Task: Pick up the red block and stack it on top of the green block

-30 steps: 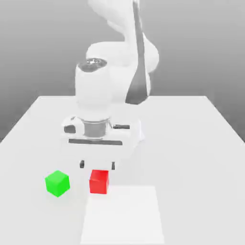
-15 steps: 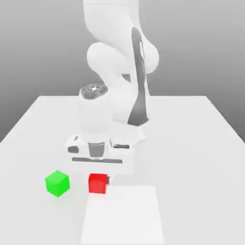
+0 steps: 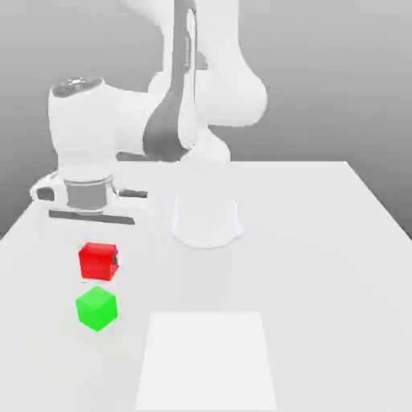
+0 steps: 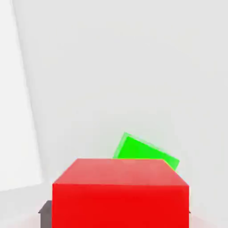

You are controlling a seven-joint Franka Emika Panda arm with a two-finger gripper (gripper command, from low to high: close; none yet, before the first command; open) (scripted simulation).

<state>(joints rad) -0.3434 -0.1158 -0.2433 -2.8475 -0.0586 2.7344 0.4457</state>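
The red block (image 3: 97,261) hangs well above the table, with my gripper (image 3: 99,262) shut on it; a dark fingertip (image 3: 117,261) shows at its side. In the hand view the red block (image 4: 120,193) sits close to the camera. The green block (image 3: 96,308) rests on the table directly below and in front of the red one, with a small gap between them. Beyond the red block in the hand view, part of the green block (image 4: 142,151) shows on the white surface.
The white table (image 3: 306,241) extends to the exterior view's right. A brighter white rectangular patch (image 3: 207,360) lies near the front edge, right of the green block. The arm's round base (image 3: 207,219) stands at mid-table behind the blocks.
The gripper came down and shut on the red block, then lifted it and carried it to the exterior view's left. It now hangs over the green block, which has not moved.
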